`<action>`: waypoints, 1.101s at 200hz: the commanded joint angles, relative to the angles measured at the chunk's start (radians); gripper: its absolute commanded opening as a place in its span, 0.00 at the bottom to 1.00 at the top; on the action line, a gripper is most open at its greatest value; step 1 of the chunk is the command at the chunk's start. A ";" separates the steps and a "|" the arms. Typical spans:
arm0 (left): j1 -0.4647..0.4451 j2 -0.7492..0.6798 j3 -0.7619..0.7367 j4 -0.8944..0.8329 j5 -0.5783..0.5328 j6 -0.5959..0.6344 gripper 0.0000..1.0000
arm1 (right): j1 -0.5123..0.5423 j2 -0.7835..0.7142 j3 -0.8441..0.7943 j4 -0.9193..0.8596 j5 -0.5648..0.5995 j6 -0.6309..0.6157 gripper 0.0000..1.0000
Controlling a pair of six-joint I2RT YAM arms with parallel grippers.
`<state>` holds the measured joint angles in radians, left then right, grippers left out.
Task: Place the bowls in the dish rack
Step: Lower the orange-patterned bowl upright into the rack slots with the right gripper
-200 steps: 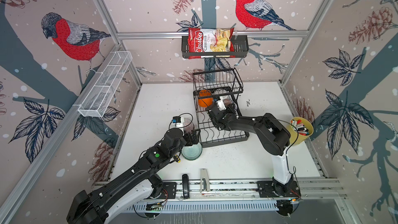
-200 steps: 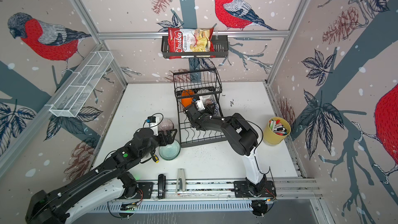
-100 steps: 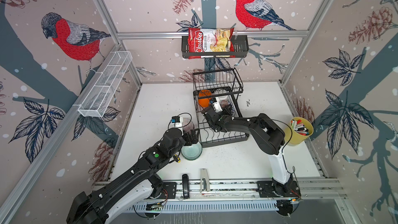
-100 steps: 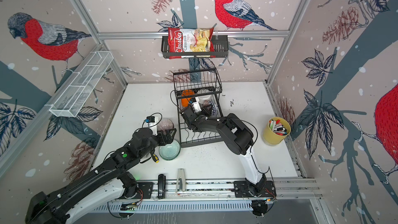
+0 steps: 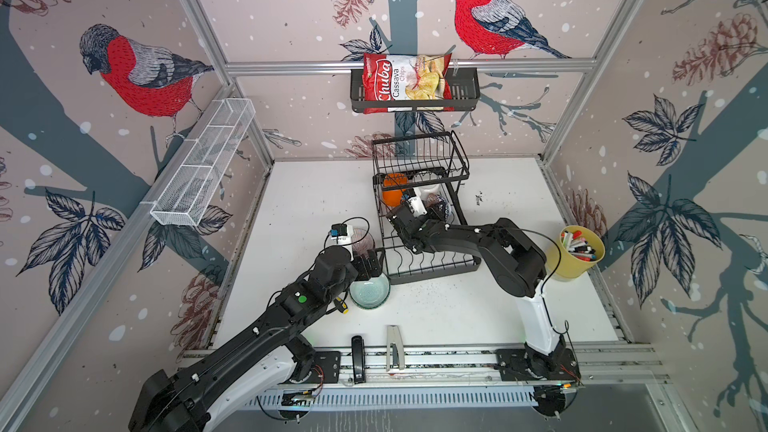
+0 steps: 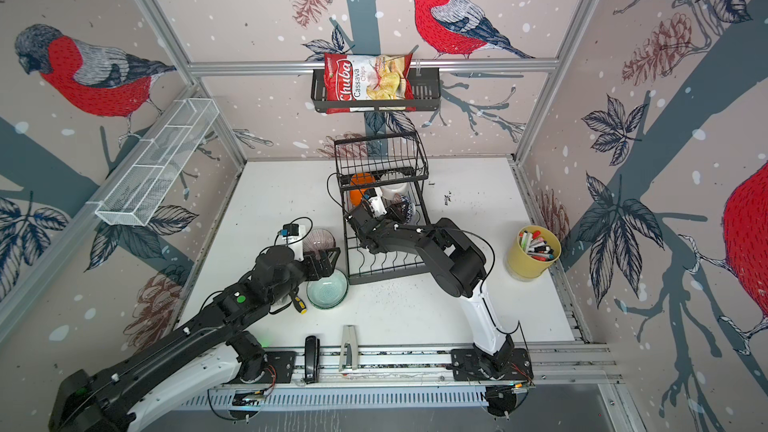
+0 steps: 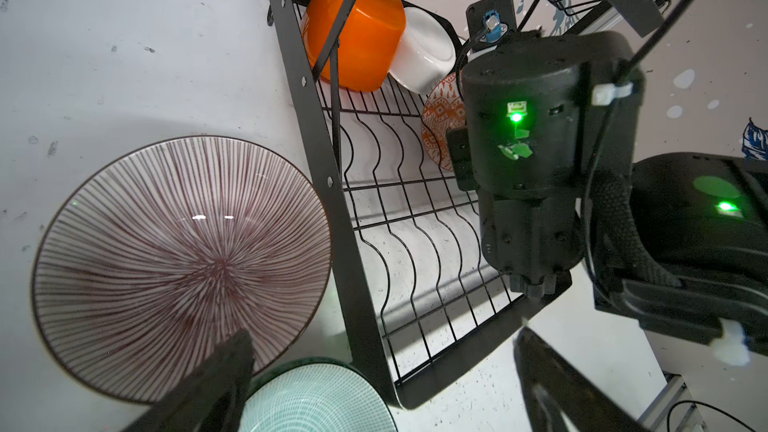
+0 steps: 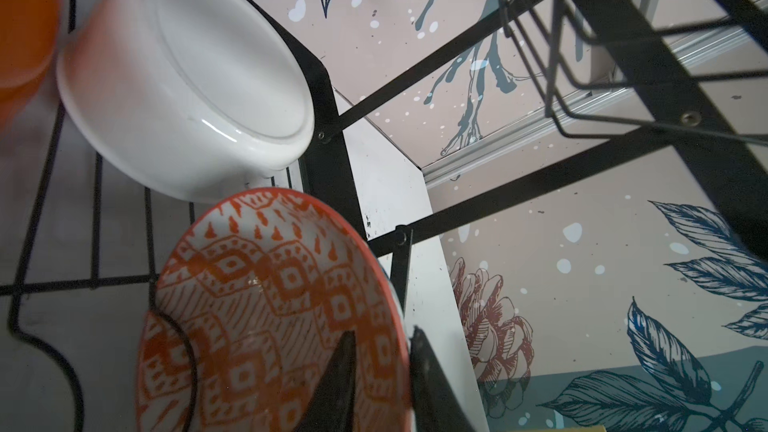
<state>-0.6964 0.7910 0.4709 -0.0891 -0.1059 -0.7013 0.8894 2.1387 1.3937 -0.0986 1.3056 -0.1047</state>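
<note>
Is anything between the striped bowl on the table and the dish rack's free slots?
Partly: the right gripper hangs over the dish rack's lower tray, but slots nearest the striped bowl are uncovered.

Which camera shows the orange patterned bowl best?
The right wrist view: the orange patterned bowl is close up, standing on edge in the dish rack. The left wrist view shows only a sliver behind the right arm. In both top views I cannot find it.

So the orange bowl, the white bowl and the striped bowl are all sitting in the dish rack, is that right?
Not quite. The orange bowl and the white bowl are in the dish rack, but the striped bowl is on the table beside it, outside the frame. The left wrist view shows this.
</note>
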 commanded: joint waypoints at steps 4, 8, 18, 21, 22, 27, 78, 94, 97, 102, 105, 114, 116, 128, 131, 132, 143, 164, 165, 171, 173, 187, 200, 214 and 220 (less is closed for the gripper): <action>0.002 0.000 0.005 0.029 0.006 0.008 0.97 | 0.001 0.004 0.010 -0.025 -0.024 0.032 0.35; 0.002 -0.001 0.003 0.029 0.007 0.007 0.97 | 0.002 0.002 0.010 -0.027 -0.025 0.035 0.38; 0.002 -0.001 0.001 0.031 0.009 0.006 0.97 | 0.002 0.001 0.011 -0.031 -0.029 0.041 0.43; 0.002 -0.002 0.001 0.031 0.008 0.005 0.97 | 0.002 0.001 0.011 -0.032 -0.029 0.043 0.45; 0.002 -0.001 0.001 0.031 0.009 0.005 0.97 | 0.002 0.000 0.011 -0.033 -0.029 0.044 0.46; 0.001 -0.002 -0.001 0.031 0.009 0.005 0.97 | 0.002 0.000 0.011 -0.034 -0.030 0.047 0.49; 0.003 -0.007 -0.002 0.026 0.007 0.001 0.97 | 0.003 -0.022 0.010 -0.051 -0.058 0.084 0.89; 0.002 -0.009 -0.002 0.025 0.007 0.001 0.97 | 0.003 -0.035 0.005 -0.056 -0.074 0.098 0.96; 0.002 -0.009 -0.003 0.025 0.008 0.001 0.97 | 0.003 -0.037 0.005 -0.057 -0.077 0.101 0.97; 0.002 -0.010 -0.003 0.022 0.005 -0.001 0.97 | 0.003 -0.041 0.004 -0.062 -0.084 0.105 0.98; 0.002 -0.010 -0.003 0.022 0.006 -0.001 0.97 | 0.003 -0.044 0.004 -0.063 -0.089 0.108 0.99; 0.002 -0.011 -0.003 0.019 0.005 0.000 0.97 | 0.005 -0.051 0.002 -0.072 -0.096 0.120 1.00; 0.002 -0.011 -0.002 0.019 0.005 -0.001 0.97 | 0.005 -0.052 0.002 -0.073 -0.098 0.123 0.99; 0.002 -0.017 -0.006 0.014 0.000 -0.002 0.97 | 0.005 -0.064 -0.003 -0.076 -0.117 0.134 0.99; 0.001 -0.018 -0.006 0.013 -0.001 -0.003 0.97 | 0.006 -0.067 -0.005 -0.078 -0.123 0.136 0.99; 0.002 -0.019 -0.006 0.012 -0.001 -0.003 0.97 | 0.006 -0.068 -0.005 -0.078 -0.125 0.137 0.99; 0.002 -0.023 -0.006 0.008 -0.003 -0.005 0.97 | 0.006 -0.078 -0.013 -0.081 -0.142 0.150 0.99; 0.002 -0.032 -0.008 -0.001 -0.011 -0.012 0.97 | 0.006 -0.097 -0.028 -0.084 -0.168 0.173 0.99; 0.003 -0.033 -0.008 -0.001 -0.011 -0.013 0.97 | 0.006 -0.098 -0.029 -0.084 -0.171 0.174 1.00; 0.003 -0.034 -0.009 -0.003 -0.012 -0.013 0.97 | 0.007 -0.102 -0.033 -0.087 -0.178 0.183 0.99; 0.003 -0.035 -0.010 -0.003 -0.013 -0.013 0.97 | 0.008 -0.105 -0.034 -0.088 -0.181 0.186 1.00; 0.003 -0.036 -0.011 -0.006 -0.015 -0.017 0.97 | 0.008 -0.117 -0.043 -0.096 -0.201 0.205 0.99; 0.003 -0.035 -0.012 -0.008 -0.015 -0.021 0.97 | 0.010 -0.130 -0.051 -0.100 -0.215 0.220 0.99; 0.003 -0.036 -0.012 -0.009 -0.016 -0.025 0.97 | 0.013 -0.144 -0.059 -0.108 -0.228 0.234 0.99; 0.003 -0.036 -0.011 -0.009 -0.017 -0.026 0.97 | 0.014 -0.149 -0.060 -0.114 -0.233 0.241 0.99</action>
<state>-0.6956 0.7567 0.4614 -0.1028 -0.1116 -0.7116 0.8974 2.0136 1.3422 -0.1917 1.1057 0.0807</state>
